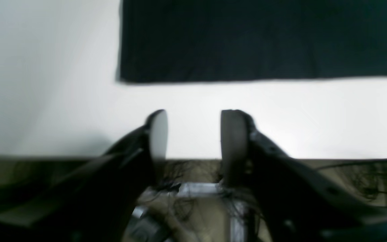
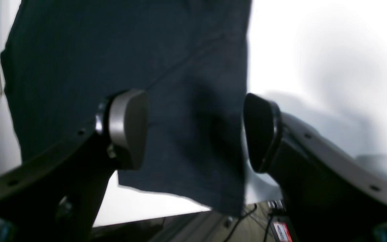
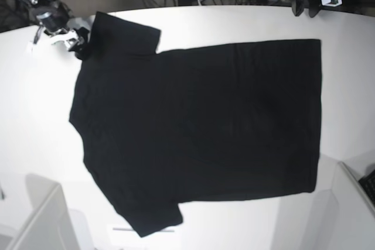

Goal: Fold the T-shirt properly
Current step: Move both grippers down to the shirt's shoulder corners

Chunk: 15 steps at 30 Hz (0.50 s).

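T-shirt spread flat on white table.

The T-shirt lies flat on the table, collar end to the left and hem to the right in the base view. The right gripper sits over the far-left sleeve. The left gripper hangs beyond the far-right hem corner, off the cloth.

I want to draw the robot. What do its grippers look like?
Each gripper has two curved black fingers with small holes and rounded oval pads. The left gripper and right gripper have greyish pads. From above, the arm ends look black, white and silver.
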Available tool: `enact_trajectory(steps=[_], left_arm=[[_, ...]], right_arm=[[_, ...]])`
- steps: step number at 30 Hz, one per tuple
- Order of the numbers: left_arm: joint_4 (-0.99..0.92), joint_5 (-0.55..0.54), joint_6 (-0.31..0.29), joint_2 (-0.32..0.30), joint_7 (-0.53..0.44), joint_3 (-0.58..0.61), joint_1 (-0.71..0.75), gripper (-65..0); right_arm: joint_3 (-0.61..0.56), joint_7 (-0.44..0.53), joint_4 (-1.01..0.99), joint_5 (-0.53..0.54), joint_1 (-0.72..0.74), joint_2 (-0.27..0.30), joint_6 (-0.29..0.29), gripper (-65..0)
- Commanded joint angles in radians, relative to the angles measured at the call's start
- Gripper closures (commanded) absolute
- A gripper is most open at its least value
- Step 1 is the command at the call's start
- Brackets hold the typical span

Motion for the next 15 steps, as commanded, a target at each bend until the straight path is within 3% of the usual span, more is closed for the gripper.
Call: enact_trajectory(steps=[1, 3, 10, 15], left_arm=[[0.007, -0.030, -0.043, -0.005, -0.023, -0.025, 0.009, -28.5], [-0.013, -0.070, -0.106, -0.005, -0.022, -0.054, 0.005, -27.5], [-0.083, -0.130, -0.111, -0.004, -0.022, -0.103, -0.038, -26.8], [-0.137, -0.234, -0.112, -0.004, -0.022, -0.109, -0.066, -26.8]], right_arm=[[0.010, 0.004, -0.006, 0.010, -0.007, 0.008, 0.003, -40.4], [0.008, 0.006, -0.049, 0.010, -0.002, 0.014, 0.003, -40.4], [0.002, 0.003, -0.166, 0.008, 0.026, 0.035, 0.007, -40.2], [-0.030, 0.003, -0.170, 0.008, 0.003, 0.032, 0.010, -40.2]])
